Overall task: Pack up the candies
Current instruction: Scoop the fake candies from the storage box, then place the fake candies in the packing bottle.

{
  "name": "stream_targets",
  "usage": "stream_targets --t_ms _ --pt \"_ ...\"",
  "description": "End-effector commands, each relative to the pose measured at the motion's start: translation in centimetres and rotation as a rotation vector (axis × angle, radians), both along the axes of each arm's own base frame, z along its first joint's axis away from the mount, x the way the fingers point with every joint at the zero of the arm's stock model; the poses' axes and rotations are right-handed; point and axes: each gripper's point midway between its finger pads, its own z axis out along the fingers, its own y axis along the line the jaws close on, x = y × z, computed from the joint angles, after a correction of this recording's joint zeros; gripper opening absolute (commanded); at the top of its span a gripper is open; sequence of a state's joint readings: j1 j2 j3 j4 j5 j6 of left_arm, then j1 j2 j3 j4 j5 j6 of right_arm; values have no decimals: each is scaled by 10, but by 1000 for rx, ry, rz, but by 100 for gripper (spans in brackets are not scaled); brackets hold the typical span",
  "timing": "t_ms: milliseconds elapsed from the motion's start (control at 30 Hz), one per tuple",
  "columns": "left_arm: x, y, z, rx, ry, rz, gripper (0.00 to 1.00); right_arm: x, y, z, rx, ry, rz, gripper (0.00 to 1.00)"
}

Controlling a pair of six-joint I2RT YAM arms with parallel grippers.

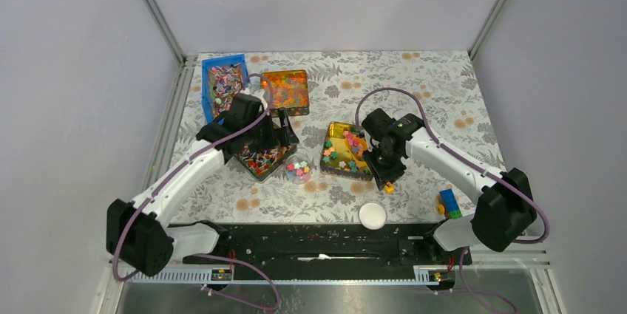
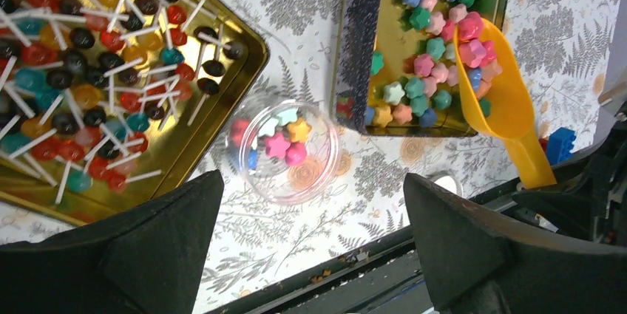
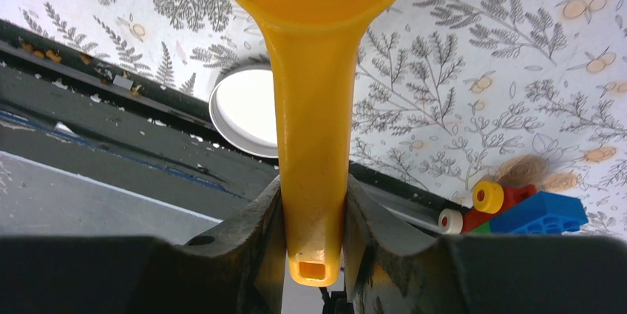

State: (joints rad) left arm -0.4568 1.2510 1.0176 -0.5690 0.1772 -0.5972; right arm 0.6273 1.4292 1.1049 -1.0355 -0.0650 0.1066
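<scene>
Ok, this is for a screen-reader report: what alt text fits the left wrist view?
A small clear jar holding a few star-shaped candies stands ahead of the open left gripper. At right, a yellow scoop loaded with candies hangs over a gold tin; at left, a tin of lollipops.

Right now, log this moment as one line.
left end effector: open, by jar | right end effector: shut on scoop | scoop: candies aboard, over tray | jar: few candies inside
</scene>
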Motion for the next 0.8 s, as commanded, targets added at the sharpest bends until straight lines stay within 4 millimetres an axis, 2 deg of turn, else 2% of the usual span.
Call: stream_targets --t_ms 0,233,367,600,767 --pt "-11 20 2 34 -60 36 96 -19 -2 8 -7 12 2 0" --pt "-39 34 -12 30 -43 63 96 -40 12 14 1 21 58 0" --pt "-48 41 -16 30 -51 86 96 -50 21 19 17 33 96 0" --pt "-49 44 -20 45 -45 88 96 -58 31 30 38 59 153 0" --pt "-48 43 -18 46 -48 80 97 -60 46 40 80 92 196 0"
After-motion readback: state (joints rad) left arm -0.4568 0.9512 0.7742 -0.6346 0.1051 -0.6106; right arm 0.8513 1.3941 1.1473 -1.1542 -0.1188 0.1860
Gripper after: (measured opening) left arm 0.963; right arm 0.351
